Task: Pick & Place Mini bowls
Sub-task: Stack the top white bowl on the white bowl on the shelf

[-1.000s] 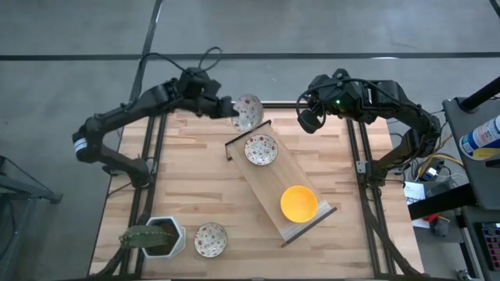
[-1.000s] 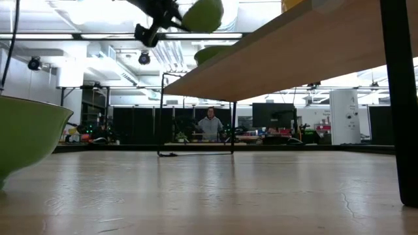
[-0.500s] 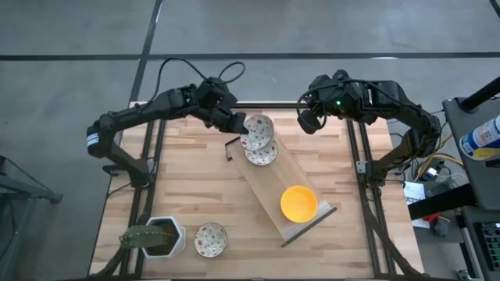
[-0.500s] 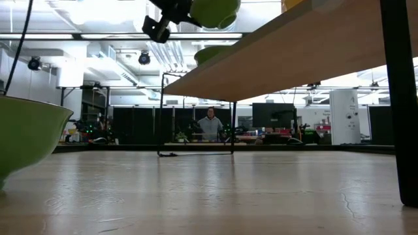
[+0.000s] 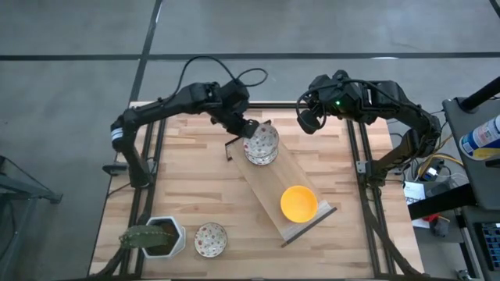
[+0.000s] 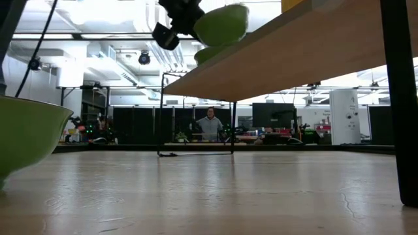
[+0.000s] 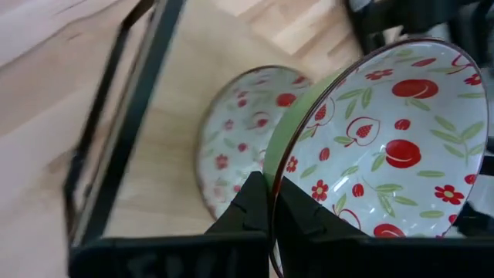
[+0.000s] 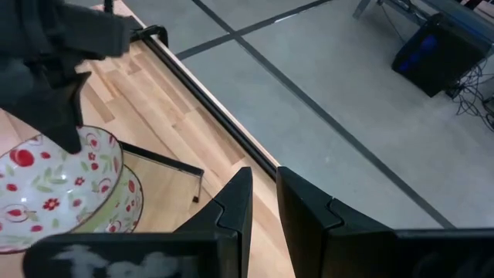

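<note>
Bowl (image 5: 263, 139) with red flowers sits clamped by its rim in the left tool (image 5: 248, 129), just above a second flowered bowl (image 7: 235, 139) on the wooden shelf (image 5: 269, 187) at the table's (image 5: 187, 187) twelve o'clock. Right tool (image 5: 307, 119) waits at one o'clock, fingers nearly together, empty.

a white mini bowl with red flowers and fruit (image 7: 386, 147) hangs tilted, its green-backed rim pinched in the left hand (image 5: 248, 129), directly above a second floral bowl (image 7: 239, 139) resting on the raised wooden shelf (image 5: 301, 226); whether the two touch is hard to tell. a plain yellow bowl (image 5: 298, 203) sits upright farther down that shelf. a third floral bowl (image 5: 210, 239) sits on the bench (image 5: 187, 187) near its front edge.
</note>
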You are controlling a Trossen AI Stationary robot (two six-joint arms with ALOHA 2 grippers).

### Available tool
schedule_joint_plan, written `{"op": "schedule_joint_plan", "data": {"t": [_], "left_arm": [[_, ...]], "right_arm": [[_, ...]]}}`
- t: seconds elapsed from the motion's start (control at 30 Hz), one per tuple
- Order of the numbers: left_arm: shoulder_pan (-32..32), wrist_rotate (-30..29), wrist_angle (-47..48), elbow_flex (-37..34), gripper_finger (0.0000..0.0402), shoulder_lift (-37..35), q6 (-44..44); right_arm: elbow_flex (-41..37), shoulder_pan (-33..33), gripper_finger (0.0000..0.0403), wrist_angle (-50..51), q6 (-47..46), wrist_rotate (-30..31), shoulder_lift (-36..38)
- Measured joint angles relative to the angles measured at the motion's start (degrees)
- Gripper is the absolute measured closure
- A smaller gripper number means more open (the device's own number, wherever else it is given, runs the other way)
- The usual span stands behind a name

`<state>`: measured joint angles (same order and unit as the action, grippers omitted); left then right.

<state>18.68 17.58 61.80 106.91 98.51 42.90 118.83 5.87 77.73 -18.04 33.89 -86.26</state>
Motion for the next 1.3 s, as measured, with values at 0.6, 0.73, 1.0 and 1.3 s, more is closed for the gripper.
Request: {"op": "schedule_joint_plan", "data": {"t": [0.6,0.73,1.0,1.3], "left_arm": [[-1.4,-4.5,4.2,2.2,0.0397,5.3,-3.3],[-1.4,-5.9,4.3,2.2,0.0397,5.3,-3.4],[-1.6,-6.0,4.5,2.1,0.0397,5.3,-3.4],[-1.9,-6.3,4.8,1.5,0.0397,5.6,-3.1]], "right_arm": [[0.0,0.0,0.0346,0.0,0.2,0.1,0.0],[0.0,0.0,0.0346,0.0,0.3,0.1,0.0],[-0.1,0.0,0.0346,0.0,0.4,0.1,0.0],[-0.1,0.0,0.0346,0.0,0.2,0.1,0.0]]}}
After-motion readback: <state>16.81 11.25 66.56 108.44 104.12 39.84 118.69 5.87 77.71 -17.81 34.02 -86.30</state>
